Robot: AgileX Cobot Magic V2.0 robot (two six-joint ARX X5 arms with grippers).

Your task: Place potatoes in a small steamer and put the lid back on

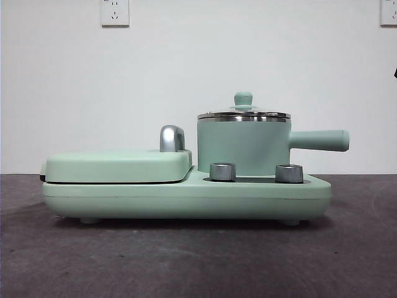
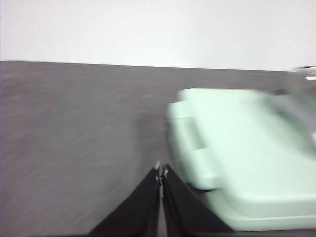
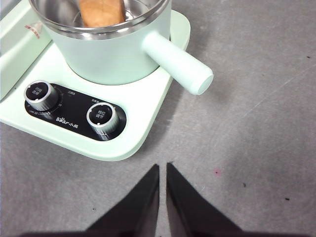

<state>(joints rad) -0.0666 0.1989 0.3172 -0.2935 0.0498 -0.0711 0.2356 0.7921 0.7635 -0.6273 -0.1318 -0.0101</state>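
The mint-green small steamer stands on the right half of the cooker base, its straight handle pointing right. The glass lid with its green knob sits on the steamer's steel rim. In the right wrist view the orange-brown potato lies inside the steamer. My right gripper is shut and empty above the table, in front of the base and clear of the handle. My left gripper, blurred, is shut and empty beside the flat griddle.
The green cooker base carries the closed griddle on its left half and two steel dials in front of the steamer. Grey table lies all around. A black tip shows at the right edge.
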